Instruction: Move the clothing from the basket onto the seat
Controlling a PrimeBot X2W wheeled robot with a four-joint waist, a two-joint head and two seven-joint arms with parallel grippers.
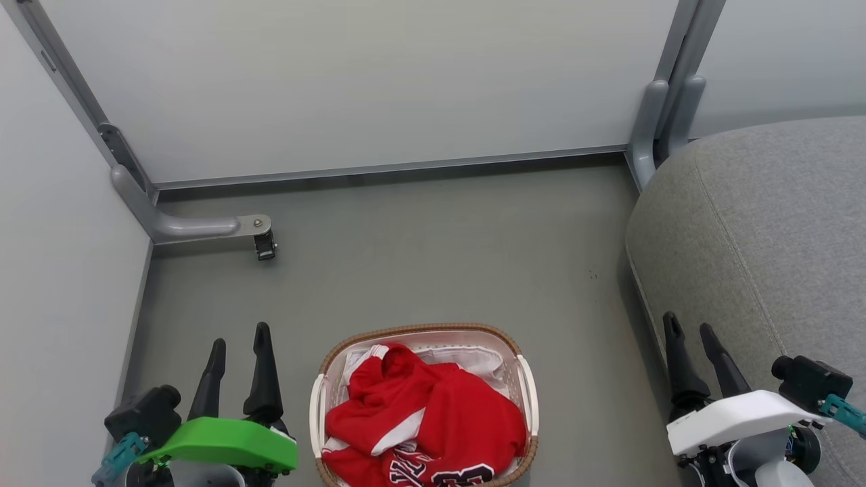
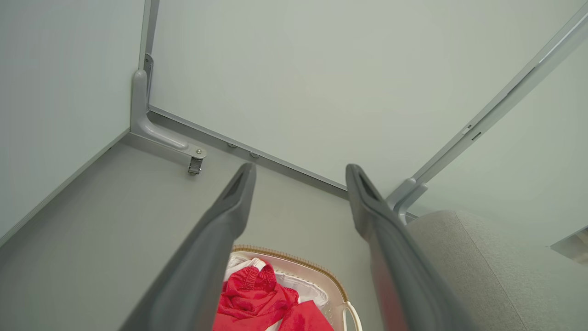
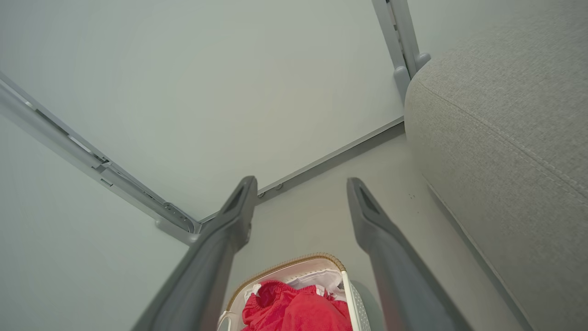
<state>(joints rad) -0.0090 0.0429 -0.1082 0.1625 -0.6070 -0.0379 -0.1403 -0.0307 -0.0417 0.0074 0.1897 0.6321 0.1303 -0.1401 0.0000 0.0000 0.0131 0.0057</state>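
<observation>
Seeing left gripper (image 1: 240,335), right gripper (image 1: 688,321) gaping empty; guessing clothing (image 1: 440,406) in basket (image 1: 473,328) handling soft, floppy; probably pinching raised fold.

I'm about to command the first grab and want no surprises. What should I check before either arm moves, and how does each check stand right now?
1. Left gripper open, holding nothing: ok.
2. Right gripper open, holding nothing: ok.
3. Bright red, white-striped fabric clothing lies uncovered on top in the oval cream perforated plastic basket with brown woven rim: ok.
4. Basket stands upright between the two grippers: ok.
5. Large grey fabric-upholstered sofa seat, visible part bare to receive clothing: ok.
6. Number of garments in the pile: cannot tell.
</observation>
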